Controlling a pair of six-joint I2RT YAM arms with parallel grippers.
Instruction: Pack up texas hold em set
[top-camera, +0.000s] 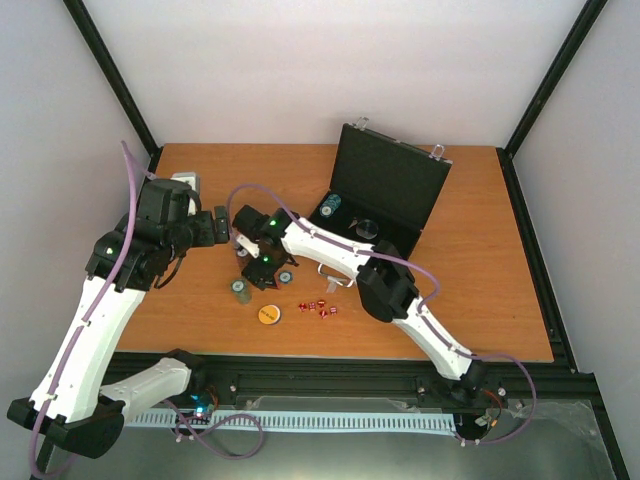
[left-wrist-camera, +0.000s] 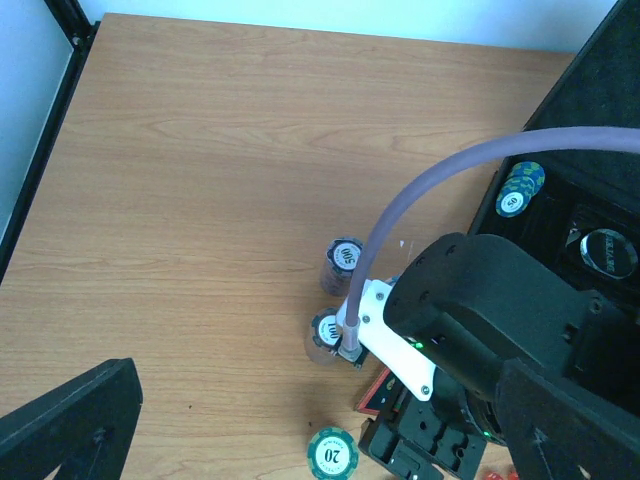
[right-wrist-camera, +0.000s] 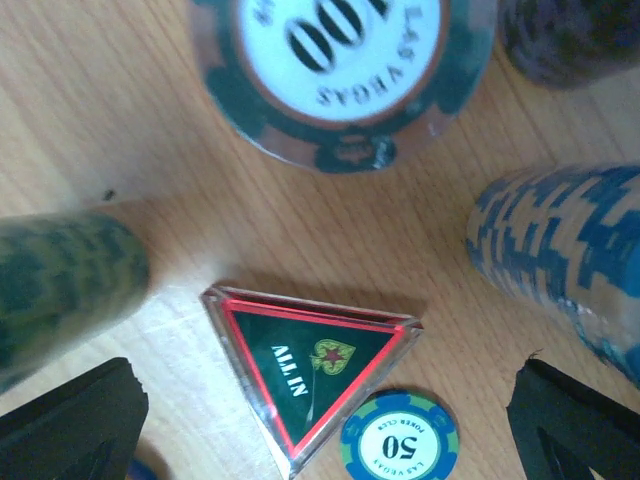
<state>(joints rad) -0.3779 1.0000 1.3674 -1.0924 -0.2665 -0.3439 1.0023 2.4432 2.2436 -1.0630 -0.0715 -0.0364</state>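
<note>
Triangle (right-wrist-camera: 315, 375) lying flat, apex pointing toward right gripper (right-wrist-camera: 325, 430), gaping wide, empty; left gripper (top-camera: 229, 231) hanging open, empty.

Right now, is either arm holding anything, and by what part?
Nothing is held. The right gripper is open above the ALL IN triangle lying on the table; the left gripper is open, empty.

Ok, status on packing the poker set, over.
Left gripper open, right gripper open, both empty. Case open, chip stacks on table. Stacks crowd the triangle.
</note>
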